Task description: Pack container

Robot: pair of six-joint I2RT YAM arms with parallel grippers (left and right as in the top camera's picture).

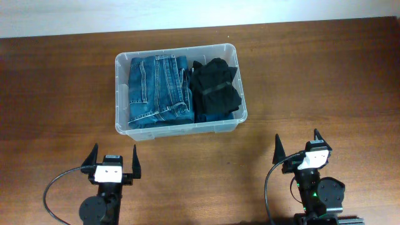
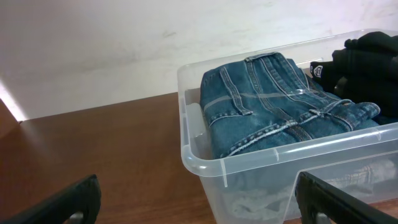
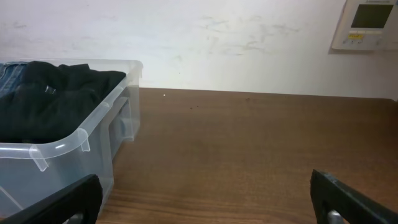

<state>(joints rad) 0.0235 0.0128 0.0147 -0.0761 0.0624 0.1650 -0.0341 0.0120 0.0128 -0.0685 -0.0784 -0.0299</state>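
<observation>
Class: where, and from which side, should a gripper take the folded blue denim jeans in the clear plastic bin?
Probably the near folded edge of the folded blue denim jeans, pinched from above: they lie flat, walled in by the clear plastic bin and the black garment beside them.

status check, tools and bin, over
Left tool open, empty. Right tool open, empty. Container holds folded jeans and black garment. Nothing seen blocking.
</observation>
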